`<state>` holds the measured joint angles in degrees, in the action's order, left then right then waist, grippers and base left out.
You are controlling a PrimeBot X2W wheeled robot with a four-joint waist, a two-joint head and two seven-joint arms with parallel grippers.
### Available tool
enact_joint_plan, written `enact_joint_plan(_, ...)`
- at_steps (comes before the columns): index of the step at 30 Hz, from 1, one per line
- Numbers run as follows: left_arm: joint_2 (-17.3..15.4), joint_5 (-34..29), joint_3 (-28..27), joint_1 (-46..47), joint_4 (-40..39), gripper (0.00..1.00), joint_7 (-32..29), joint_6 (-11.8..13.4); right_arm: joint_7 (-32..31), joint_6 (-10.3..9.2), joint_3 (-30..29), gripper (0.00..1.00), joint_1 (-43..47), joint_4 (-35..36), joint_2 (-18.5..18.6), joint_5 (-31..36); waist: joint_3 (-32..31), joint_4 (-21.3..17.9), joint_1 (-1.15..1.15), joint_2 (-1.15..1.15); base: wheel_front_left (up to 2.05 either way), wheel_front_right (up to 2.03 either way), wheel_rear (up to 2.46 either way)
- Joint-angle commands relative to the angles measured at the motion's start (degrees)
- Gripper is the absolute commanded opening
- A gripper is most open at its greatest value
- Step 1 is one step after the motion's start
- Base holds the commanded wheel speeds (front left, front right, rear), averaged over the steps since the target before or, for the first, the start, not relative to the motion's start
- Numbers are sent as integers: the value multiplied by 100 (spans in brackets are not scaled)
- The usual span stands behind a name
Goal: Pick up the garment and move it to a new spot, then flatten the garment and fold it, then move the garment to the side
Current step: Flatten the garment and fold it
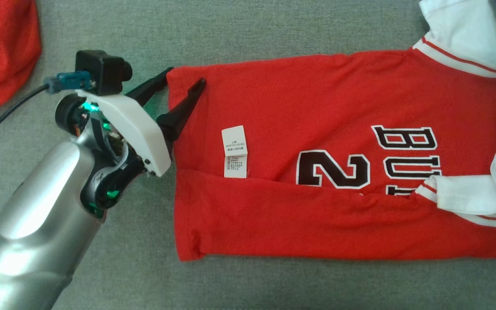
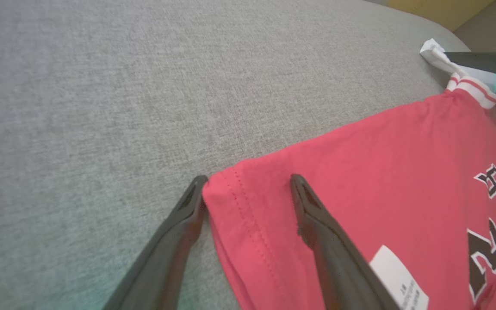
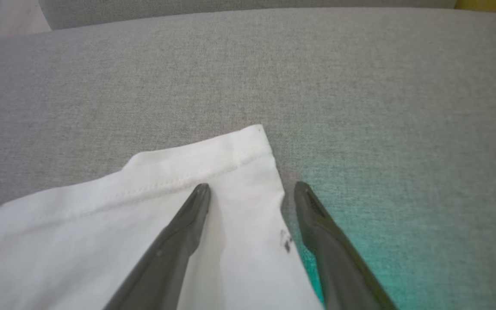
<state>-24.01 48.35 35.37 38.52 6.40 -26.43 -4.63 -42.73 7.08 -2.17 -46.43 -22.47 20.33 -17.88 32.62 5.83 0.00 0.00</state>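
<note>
Upholstery (image 1: 274, 26), grey, runs under everything. The red jersey (image 1: 317, 99) lies flat across it, one long side folded over the foot of its numeral. A second red cloth (image 1: 2, 47) sits well apart at the head view's top left. My left gripper (image 1: 185, 79) is spread wide and holds nothing, straddling the jersey's hem corner. The right wrist view gives me the right gripper (image 3: 251, 187), equally spread and empty, astride a white sleeve (image 3: 144, 224) edge. The care label (image 1: 235, 150) faces up.
</note>
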Motion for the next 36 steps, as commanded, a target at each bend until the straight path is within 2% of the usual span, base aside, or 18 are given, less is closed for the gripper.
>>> enact_joint_plan(1, -154, -9, -39, -13, -14, 100, -115, -18, -18, 41, 145, 100, -13, 54, -89, -101, -8, -19, 0, 0, 0, 0, 0)
enact_joint_plan(3, -141, -22, -13, 20, 4, 100, -115, -29, -5, 41, 203, 100, -38, -16, -148, -201, -15, -37, 0, 0, 0, 0, 0)
enact_joint_plan(4, -131, -32, 15, 43, 15, 100, -113, -47, -1, 41, 281, 87, -39, -28, -182, -292, -19, -43, 0, 0, 0, 0, 0)
enact_joint_plan(5, -111, -31, 29, 64, 38, 47, -98, -60, 25, 41, 358, 0, -41, -18, -215, -414, -26, -50, 0, 0, 0, 0, 0)
enact_joint_plan(6, -76, -13, 20, 83, 65, 0, -61, -67, 95, 41, 425, 0, -50, 12, -229, -534, -36, -61, 0, 0, 0, 0, 0)
enact_joint_plan(12, -51, 27, -247, 263, 114, 0, 345, -68, 1042, 41, 288, 0, -414, 101, -167, -746, -149, -135, 0, 0, 0, 0, 0)
enact_joint_plan(19, -166, 197, -647, 160, -37, 0, 764, -31, 1158, 41, 397, 0, -446, 427, 75, -1195, -463, -310, 0, 0, 0, 0, 0)
enact_joint_plan(23, -236, 363, -768, -304, -341, 0, 960, 8, 1098, 41, 544, 0, 208, 1015, 297, -1543, -717, -477, 0, 0, 0, 0, 0)
enact_joint_plan(27, -364, 502, -831, -1072, -796, 0, 1185, 73, 1103, 41, 597, 0, 1282, 1650, 408, -1819, -944, -681, 0, 0, 0, 0, 0)
enact_joint_plan(31, -512, 563, -831, -1970, -1254, 0, 1383, 240, 1203, 41, 709, 0, 2384, 2102, 458, -1857, -1147, -832, 0, 0, 0, 0, 0)
enact_joint_plan(35, -576, 677, -866, -2638, -1583, 0, 1523, 420, 1315, 41, 747, 0, 3005, 2373, 434, -1881, -1230, -923, 0, 0, 0, 0, 0)
enact_joint_plan(36, -595, 668, -878, -2734, -1606, 4, 1553, 467, 1314, 41, 713, 0, 3095, 2396, 424, -1845, -1238, -938, 0, 0, 0, 0, 0)
